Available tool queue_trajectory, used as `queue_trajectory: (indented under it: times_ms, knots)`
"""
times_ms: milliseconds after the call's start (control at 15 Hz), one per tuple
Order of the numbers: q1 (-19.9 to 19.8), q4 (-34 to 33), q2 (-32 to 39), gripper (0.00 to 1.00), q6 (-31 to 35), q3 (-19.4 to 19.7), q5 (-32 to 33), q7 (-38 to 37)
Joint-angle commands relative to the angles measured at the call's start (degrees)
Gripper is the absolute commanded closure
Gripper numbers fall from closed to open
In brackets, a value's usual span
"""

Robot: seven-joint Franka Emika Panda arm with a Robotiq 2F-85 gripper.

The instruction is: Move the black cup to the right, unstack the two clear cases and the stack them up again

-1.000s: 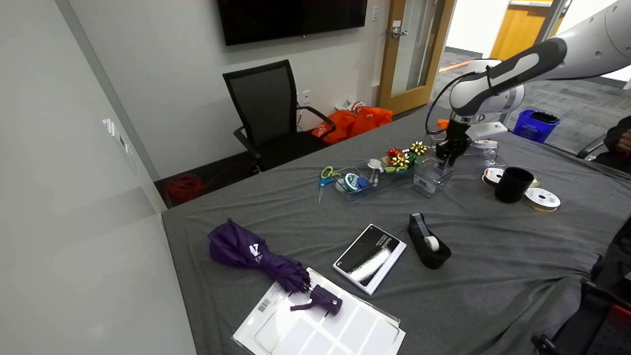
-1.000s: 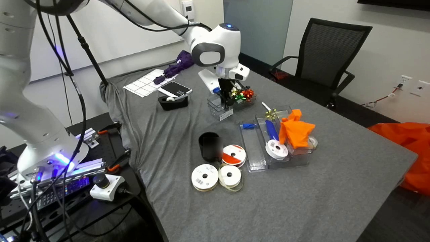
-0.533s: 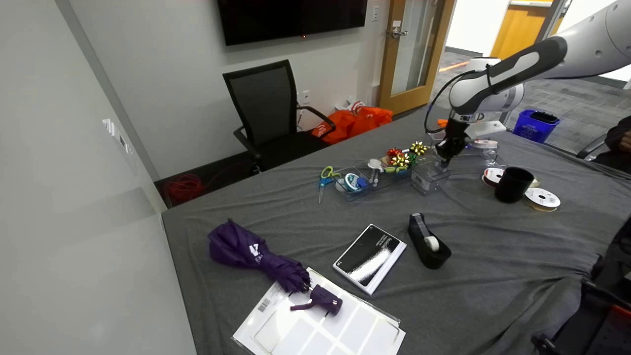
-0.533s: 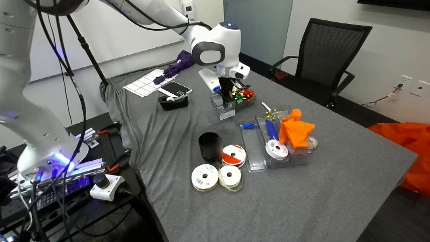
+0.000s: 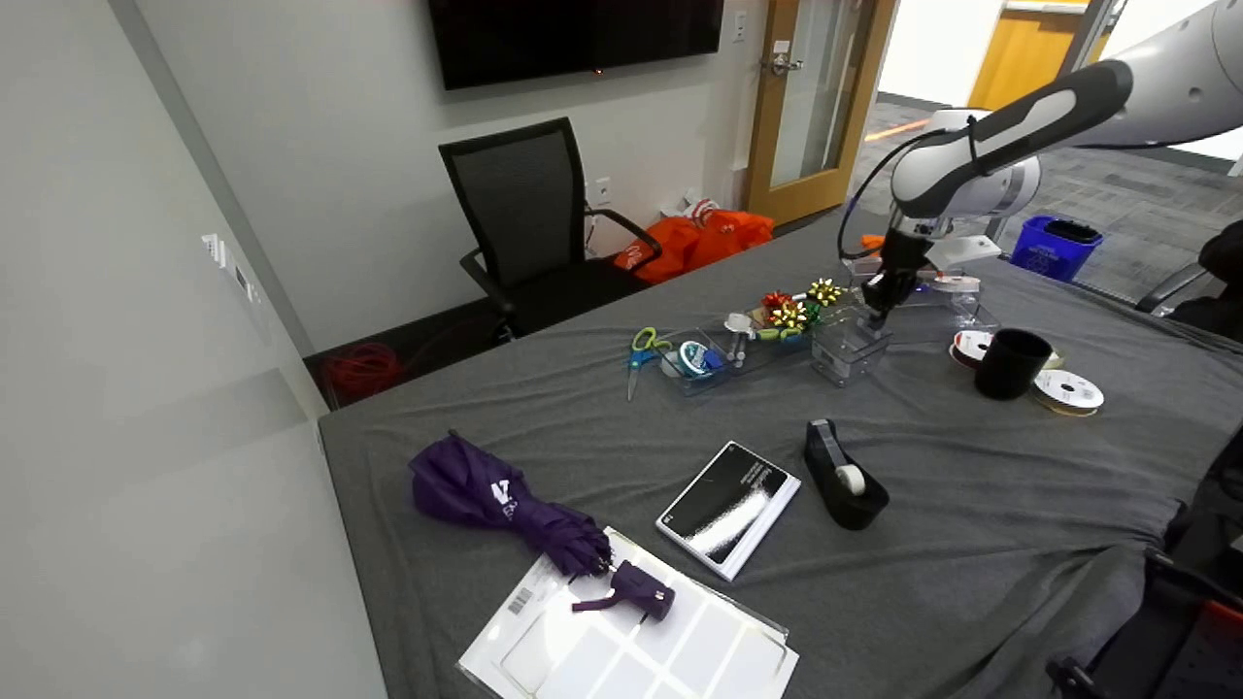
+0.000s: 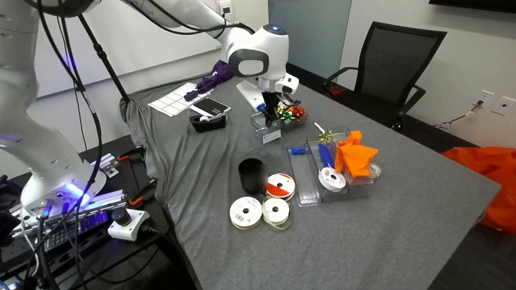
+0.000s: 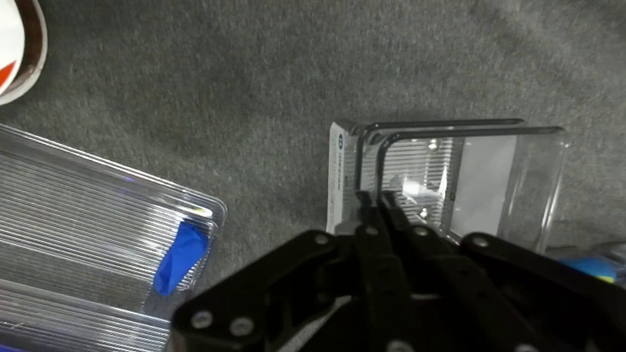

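Pinching a wall of the upper case [image 7: 489, 131], the claw [image 7: 377, 198] points down at the table [image 6: 383, 237], its fingertips narrow, nearly together, with the rim running down between them in the wrist view. The upper case sits on the lower case [image 7: 440, 123], a little out of line, so that both rims show; a white label [image 7: 335, 181] faces out at one end. The cases [image 6: 261, 129] stand inward from the edge by the chair [image 6: 399, 68], with shiny bows [image 6: 298, 112] in a clear bin [image 6: 297, 125] just beside them.

Nearer the edge by the robot's base [image 6: 60, 177], the cup [image 6: 252, 175] stands upright, well apart from the cases. Three ribbon reels [image 6: 246, 211] lie beside it; whether any touches it cannot be told. A clear tray [image 6: 302, 177] between the cup and the chair's edge bears a white reel [image 6: 331, 181] and an orange cloth [image 6: 354, 157].

Toward the edge by the whiteboard [image 5: 194, 388], a tape dispenser [image 5: 843, 485] lies near a black-topped box [image 5: 728, 505]. Closer to the corner where that edge meets the chair's edge, a purple umbrella [image 5: 505, 500] lies partly across white sheets [image 5: 699, 641]. Scissors [image 5: 637, 359] rest near the chair's edge, their handles toward it and their blades turned inward.
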State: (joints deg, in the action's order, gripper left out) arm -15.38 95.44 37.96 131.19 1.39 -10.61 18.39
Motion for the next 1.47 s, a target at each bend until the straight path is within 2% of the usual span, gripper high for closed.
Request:
queue_trajectory:
  times_ms: [0, 333, 800, 1067, 1400]
  knots:
    - [-3.9, 7.7, -7.4, 0.99, -2.8, -3.2, -2.7, 8.2]
    - [-6.0, 12.6, -13.2, 0.99, -7.3, -3.4, -6.4, 16.5]
    - [-5.4, 19.2, -20.4, 0.99, -13.0, -0.9, -8.6, 24.2]
    - [-4.1, 22.8, -21.4, 0.99, -11.2, 1.2, -7.1, 25.2]
    - [-2.8, 24.3, -18.0, 0.99, -4.2, 2.4, -6.6, 23.2]
